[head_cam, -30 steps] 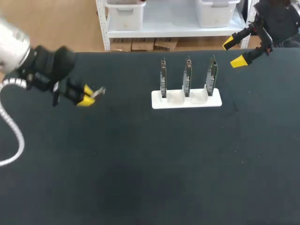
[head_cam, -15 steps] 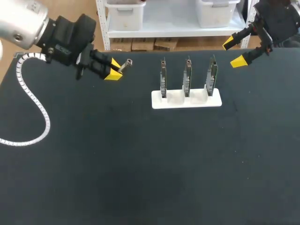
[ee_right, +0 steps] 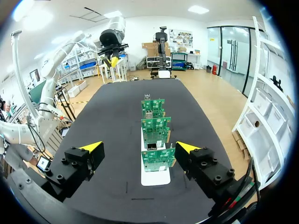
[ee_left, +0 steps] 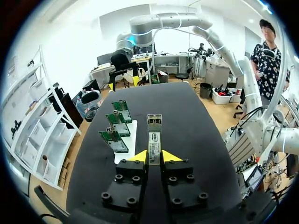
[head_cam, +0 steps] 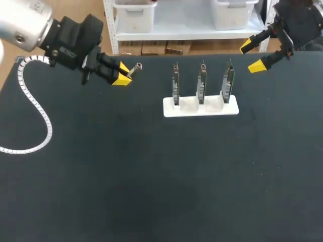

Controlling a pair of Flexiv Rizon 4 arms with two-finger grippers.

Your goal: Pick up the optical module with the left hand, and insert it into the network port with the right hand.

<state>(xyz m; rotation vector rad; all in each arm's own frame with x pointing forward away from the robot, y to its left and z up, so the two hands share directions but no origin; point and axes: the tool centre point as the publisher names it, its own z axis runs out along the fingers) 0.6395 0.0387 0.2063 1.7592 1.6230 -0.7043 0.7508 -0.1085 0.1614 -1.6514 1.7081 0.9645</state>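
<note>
The table [head_cam: 151, 176] is a wide black surface. At its left side a white coiled cable [head_cam: 35, 108] from the left arm hangs above it. The left gripper [head_cam: 121, 74] hangs above the far left part of the table and is clenched on the optical module [head_cam: 134, 68]. In the left wrist view the module [ee_left: 154, 135] sits between the two yellow tips, and its metal end points out ahead of the fingers, toward the boards.

Near the middle, a white holder [head_cam: 200, 107] carries three green circuit boards [head_cam: 202, 82]. They stand upright in a row, each apart from the others. The network port itself I cannot pick out with certainty.

At the far right edge, well apart from the module, the right gripper [head_cam: 251, 56] hovers with its fingers spread wide and nothing between them.

I judge that the pick-up is done and the handover has not yet begun. The next move asks the two arms to meet. The right fingers must take the free end of the module squarely, and only then should the left ones release it.
</note>
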